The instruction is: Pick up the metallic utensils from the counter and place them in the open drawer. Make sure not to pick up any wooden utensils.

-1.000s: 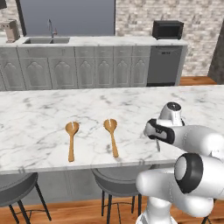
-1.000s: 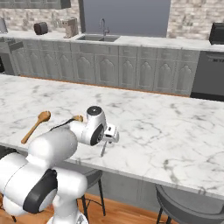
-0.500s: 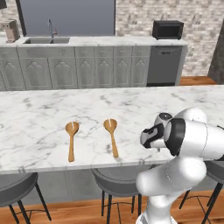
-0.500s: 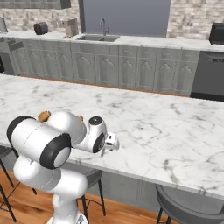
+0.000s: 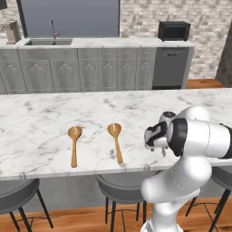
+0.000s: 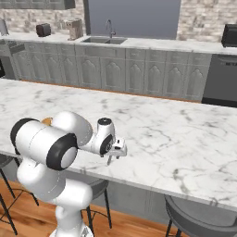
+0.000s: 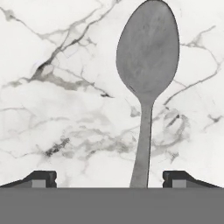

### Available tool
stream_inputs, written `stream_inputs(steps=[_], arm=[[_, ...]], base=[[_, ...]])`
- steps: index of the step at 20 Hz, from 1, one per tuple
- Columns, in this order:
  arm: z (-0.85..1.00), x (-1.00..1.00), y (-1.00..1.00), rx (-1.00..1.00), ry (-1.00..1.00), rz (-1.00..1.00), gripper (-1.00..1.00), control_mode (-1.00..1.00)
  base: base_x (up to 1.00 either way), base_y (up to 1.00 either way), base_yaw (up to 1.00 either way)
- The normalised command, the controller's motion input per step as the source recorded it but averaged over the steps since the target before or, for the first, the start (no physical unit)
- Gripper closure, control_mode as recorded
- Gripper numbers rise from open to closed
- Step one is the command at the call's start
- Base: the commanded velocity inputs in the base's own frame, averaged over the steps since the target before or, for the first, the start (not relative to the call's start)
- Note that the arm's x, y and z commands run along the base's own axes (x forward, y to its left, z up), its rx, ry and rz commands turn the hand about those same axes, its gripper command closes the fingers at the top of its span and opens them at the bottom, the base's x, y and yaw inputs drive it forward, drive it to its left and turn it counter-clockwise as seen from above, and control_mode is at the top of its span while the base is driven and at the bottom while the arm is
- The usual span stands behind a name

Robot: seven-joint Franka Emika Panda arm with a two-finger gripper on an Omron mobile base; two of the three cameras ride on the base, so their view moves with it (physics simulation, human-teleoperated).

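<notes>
Over the last second the arm folded down toward the near edge of the surface (image 5: 54,122) and the jaws began narrowing a touch. Silver spoon (image 7: 146,83) lay flat on the marble right under the end effector (image 7: 109,178), handle running between the two fingertips (image 7: 41,178), bowl pointing away. Jaws were wide apart, nothing held. Two wooden spoons (image 5: 95,142) sat well apart to the left, not at risk. For a clean pick I'd drop straight down, keep the handle centred between the fingers, and close only once the tips reach the marble; the thin handle could slip out otherwise.
</notes>
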Motion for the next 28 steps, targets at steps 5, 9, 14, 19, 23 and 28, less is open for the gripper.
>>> stream_inputs(steps=[5, 9, 14, 19, 23, 28], arm=[[-0.20, 0.00, 0.00, 0.01, 0.10, 0.00, 1.00, -1.00], [-0.18, 0.00, 0.00, 0.00, 0.07, 0.00, 1.00, -1.00], [-0.03, 0.01, 0.00, 0.00, -0.01, 0.00, 1.00, -1.00], [0.59, -0.07, 0.06, 0.01, -0.08, -0.04, 1.00, -1.00], [1.00, -0.58, 0.65, 0.00, -0.09, -0.02, 1.00, -1.00], [1.00, -0.63, 0.91, -0.15, -0.12, 0.00, 1.00, -1.00]], base=[[0.00, 0.00, 0.00], [0.00, 0.00, 0.00], [0.00, 0.00, 0.00], [0.00, 0.00, 0.00], [0.00, 0.00, 0.00], [0.00, 0.00, 0.00]])
